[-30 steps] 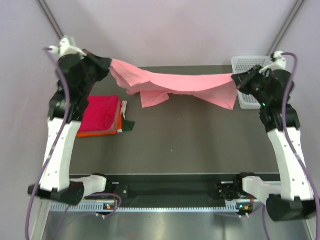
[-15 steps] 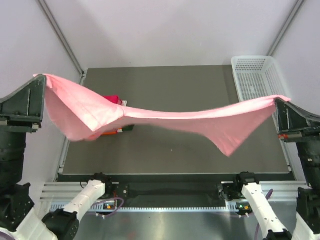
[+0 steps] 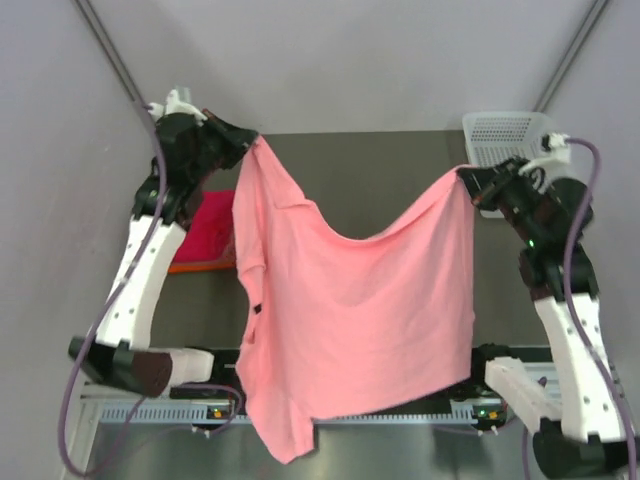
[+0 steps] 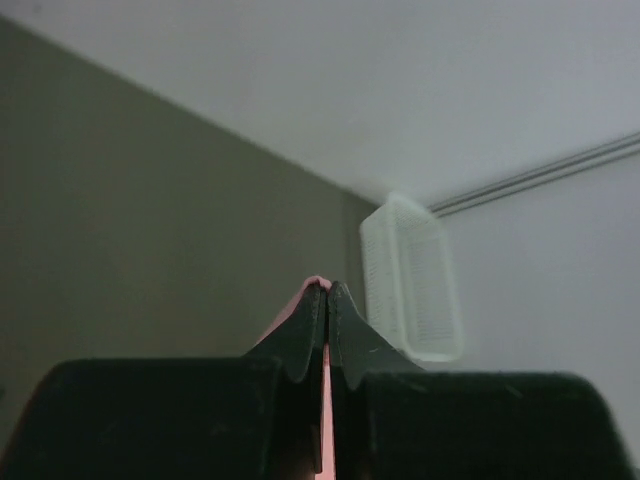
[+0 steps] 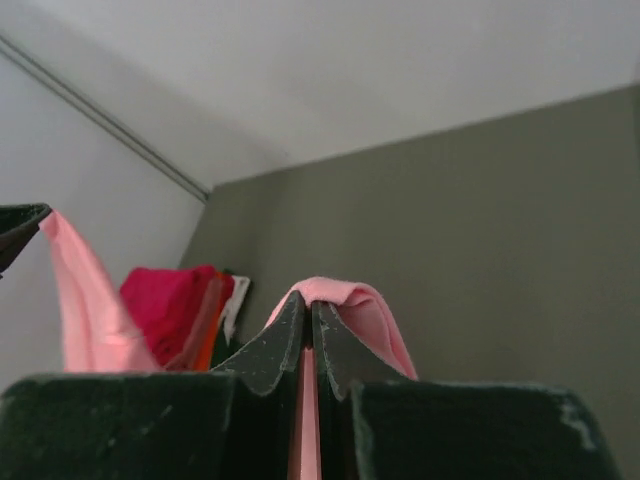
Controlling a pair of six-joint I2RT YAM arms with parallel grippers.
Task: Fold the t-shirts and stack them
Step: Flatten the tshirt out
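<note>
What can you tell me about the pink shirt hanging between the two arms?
The pink shirt is soft, thin-looking cloth, light salmon, spread open and hanging. The left gripper and right gripper each pinch a top corner, so the upper edge sags between them. Its body hangs down, hiding much of the table in the overhead view.

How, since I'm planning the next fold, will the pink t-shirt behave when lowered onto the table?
Probably very floppy: the pink t-shirt sags deeply between the left tool and right tool. Likely light, since two small corner pinches carry it. It may crumple unless held stretched, given its loose hanging folds.
</note>
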